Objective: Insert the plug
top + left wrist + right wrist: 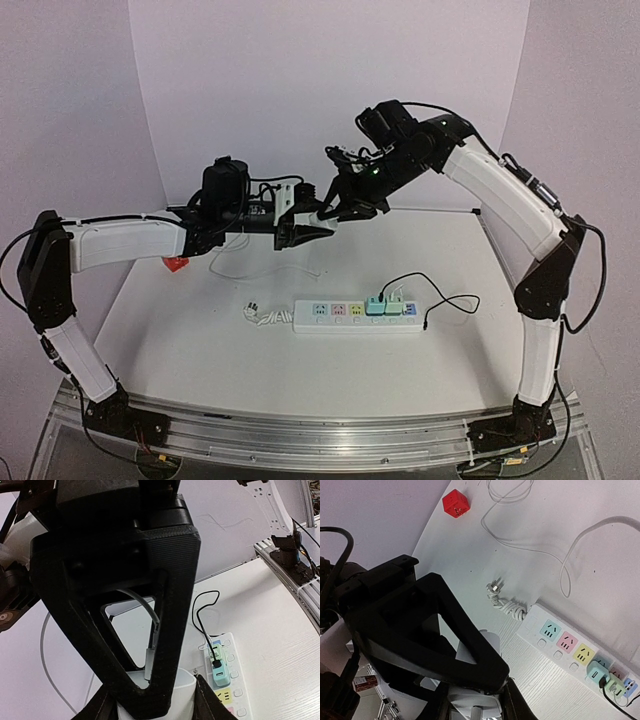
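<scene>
power strip (357, 316) well inside table (200, 335) edges

White table (200, 345) with power strip (357, 317), red cube (176, 264), loose white cable (232, 272), black cable (452, 299).

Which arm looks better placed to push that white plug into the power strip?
Probably the right. The left end effector and right end effector meet at the white plug in mid-air, but the power strip lies on the side of the right arm, with its free sockets in plain right-wrist view.
</scene>
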Controlling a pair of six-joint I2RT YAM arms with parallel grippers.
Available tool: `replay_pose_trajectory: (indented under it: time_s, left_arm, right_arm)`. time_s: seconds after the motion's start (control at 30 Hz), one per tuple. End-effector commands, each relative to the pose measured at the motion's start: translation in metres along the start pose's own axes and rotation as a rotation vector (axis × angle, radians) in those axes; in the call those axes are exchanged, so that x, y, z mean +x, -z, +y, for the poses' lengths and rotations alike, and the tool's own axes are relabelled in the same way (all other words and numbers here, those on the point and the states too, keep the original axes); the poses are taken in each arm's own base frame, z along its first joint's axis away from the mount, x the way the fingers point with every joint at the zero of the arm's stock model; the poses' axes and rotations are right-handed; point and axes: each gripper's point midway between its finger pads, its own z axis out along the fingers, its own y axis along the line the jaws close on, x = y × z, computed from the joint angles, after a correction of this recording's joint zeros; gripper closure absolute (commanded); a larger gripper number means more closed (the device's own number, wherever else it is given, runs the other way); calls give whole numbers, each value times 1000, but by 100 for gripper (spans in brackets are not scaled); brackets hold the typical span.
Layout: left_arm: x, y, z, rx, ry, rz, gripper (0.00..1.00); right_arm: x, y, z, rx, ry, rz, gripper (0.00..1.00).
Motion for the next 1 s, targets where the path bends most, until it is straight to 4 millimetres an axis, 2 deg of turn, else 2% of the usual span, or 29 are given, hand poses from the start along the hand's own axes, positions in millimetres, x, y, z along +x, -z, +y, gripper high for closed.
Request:
replay_pose_trajectory:
  time_s: [0.0,0.27,0.43,0.6,0.73,0.97]
  left_arm:
    - [-10,1,16,-60,-33,-27,100]
    - [-5,-3,25,-99,-25,-11,100]
    - [-4,-3,27,-105,-20,-8,100]
    - [0,-3,27,-115,5,8,99]
    - [7,-1,26,-131,25,29,62]
    - [11,3,22,-132,43,40,40]
  right_arm:
    - [12,-7,6,-49,-17,71,79]
    - [18,-14,5,-55,-24,105,79]
    - [17,-13,4,-48,-11,99,100]
    - [21,-11,3,-46,24,108,100]
    - [24,-5,-2,-14,71,100,100]
    - [20,0,2,-23,97,80,100]
